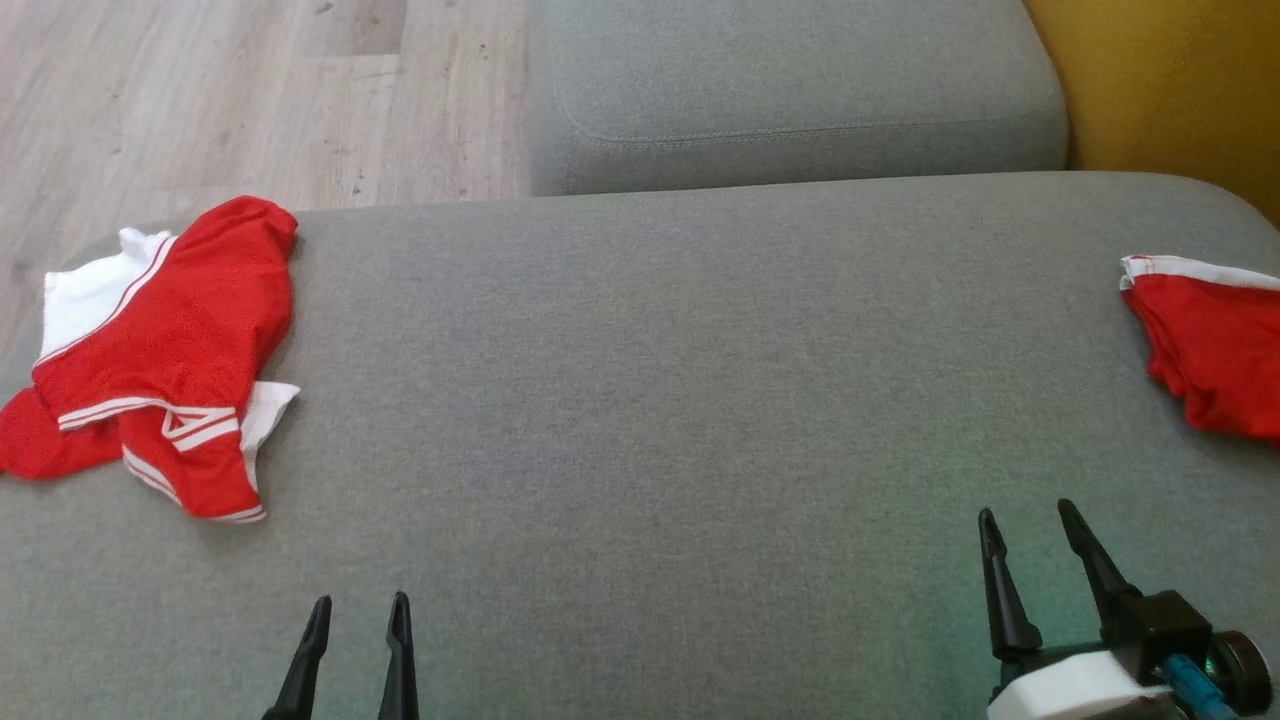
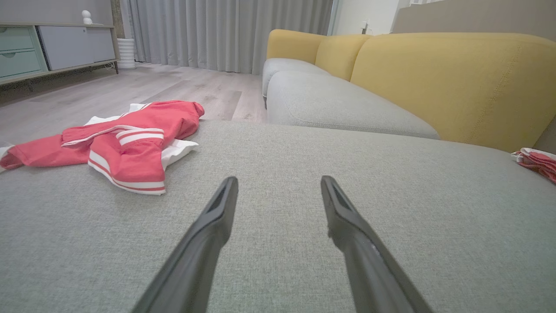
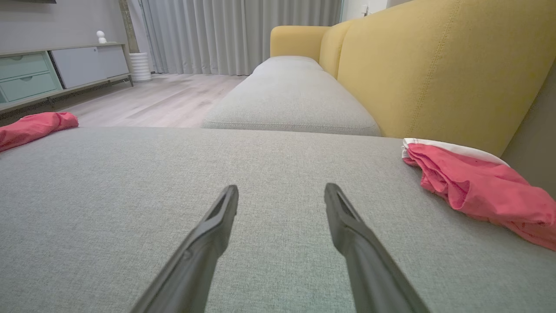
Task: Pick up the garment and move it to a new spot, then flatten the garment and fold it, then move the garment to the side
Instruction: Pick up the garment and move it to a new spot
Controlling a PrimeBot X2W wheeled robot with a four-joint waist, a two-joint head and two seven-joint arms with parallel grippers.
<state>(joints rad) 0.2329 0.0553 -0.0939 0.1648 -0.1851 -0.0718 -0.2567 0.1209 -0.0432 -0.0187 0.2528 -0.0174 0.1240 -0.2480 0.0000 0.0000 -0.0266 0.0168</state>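
Currently, you have left jaws and right jaws spread empty over the cushion [image 1: 640, 350], red garment [image 1: 170, 340] crumpled left, red cloth [image 1: 1215, 360] right.

I see a living room in a home, a big sofa [image 2: 434, 78] with gray seats and yellow backs, long gray curtains [image 2: 226, 34], a wood floor [image 2: 173, 87], a low cabinet [image 2: 74, 43] with green drawers [image 2: 17, 52], a little white figure [image 2: 87, 16] on top.

crumpled red garment with white stripes and white panels [image 1: 165, 345], shown lying bunched at the left edge of the grey fabric cushion [image 1: 650, 380]; second red, white-trimmed garment [image 1: 1215, 355] is seen heaped at the right edge.
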